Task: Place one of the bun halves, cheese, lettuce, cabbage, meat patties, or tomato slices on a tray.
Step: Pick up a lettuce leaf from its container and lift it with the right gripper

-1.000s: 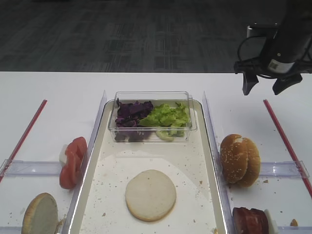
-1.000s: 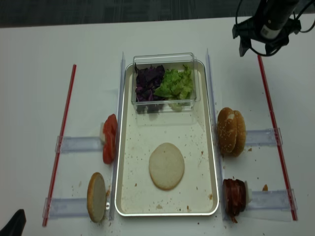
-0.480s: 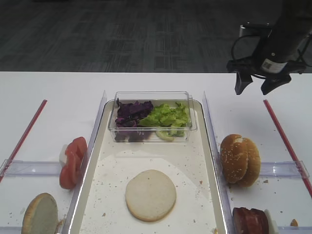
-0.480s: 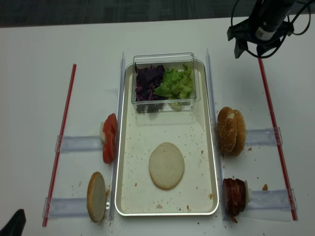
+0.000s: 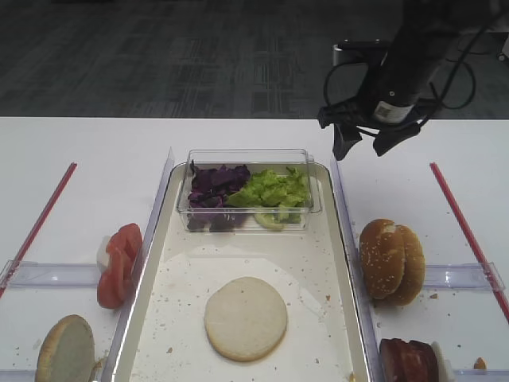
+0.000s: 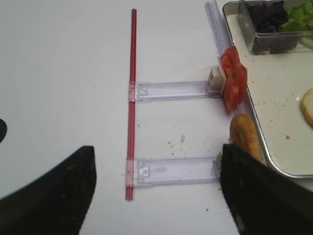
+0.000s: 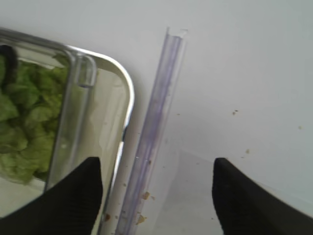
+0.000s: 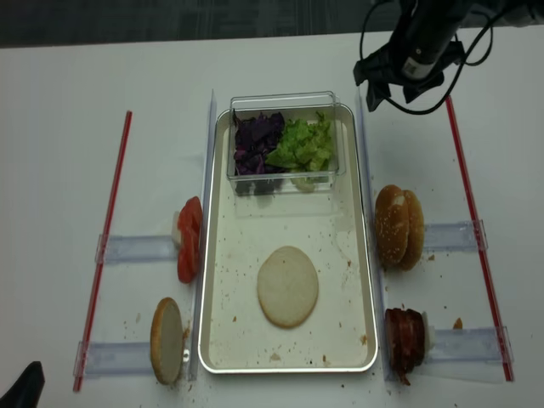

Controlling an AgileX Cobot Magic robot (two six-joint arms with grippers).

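One flat pale bun half (image 5: 246, 317) lies on the tray (image 5: 334, 263), near the front. At the back of the tray stands a clear tub (image 5: 248, 188). The purple cabbage (image 5: 213, 186) fills its left side and the green lettuce (image 5: 274, 189) fills its right side, touching each other.

The right claw (image 5: 362, 141) hangs in the air just past the tray's back right corner, above the white surface (image 5: 95, 183). Its two black fingers (image 7: 73, 196) stand apart and hold nothing. From its own camera, a clear plastic rail (image 7: 154, 127) runs between them, with the lettuce off to the left.

Two seeded bun halves (image 5: 390, 261) stand on edge to the right of the tray. The meat patties (image 5: 407, 360) sit in front of them. The tomato slices (image 5: 118, 264) stand on edge to the left of the tray, and another bun half (image 5: 65, 350) stands near the front left corner.

The left claw (image 6: 156, 191) is high at the front left, well apart from the food. Its fingers look spread, though only their dark blurry tips show.
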